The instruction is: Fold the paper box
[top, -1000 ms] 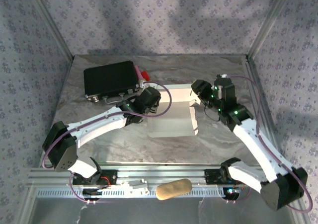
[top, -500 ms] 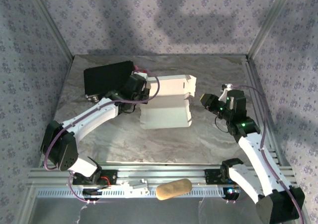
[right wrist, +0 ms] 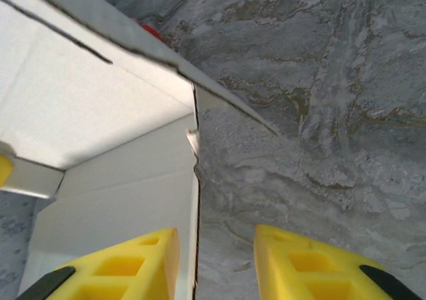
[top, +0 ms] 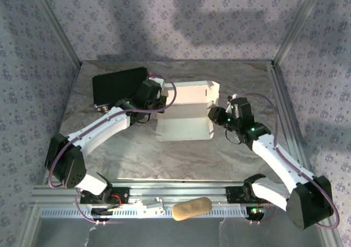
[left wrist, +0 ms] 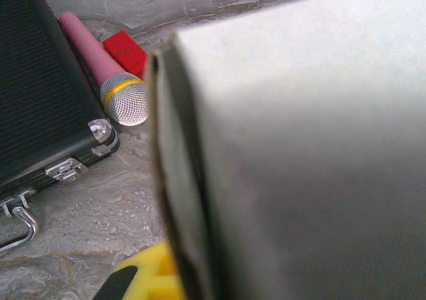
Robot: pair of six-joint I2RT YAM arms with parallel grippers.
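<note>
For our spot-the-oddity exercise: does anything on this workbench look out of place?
A tan oblong lump lies on the metal rail at the near edge, off the marbled surface. A pink microphone lies beside the black case, unrelated to the half-folded paper box.

No legible txt, label, brand or no. anywhere in these views. Paper box (top: 185,115) is plain white card w/ no print, and the black case (top: 118,86) and pink mic (left wrist: 100,64) carry no readable mark. Wallpaper (top: 164,17) is just a repeating floral motif, no letters.
</note>
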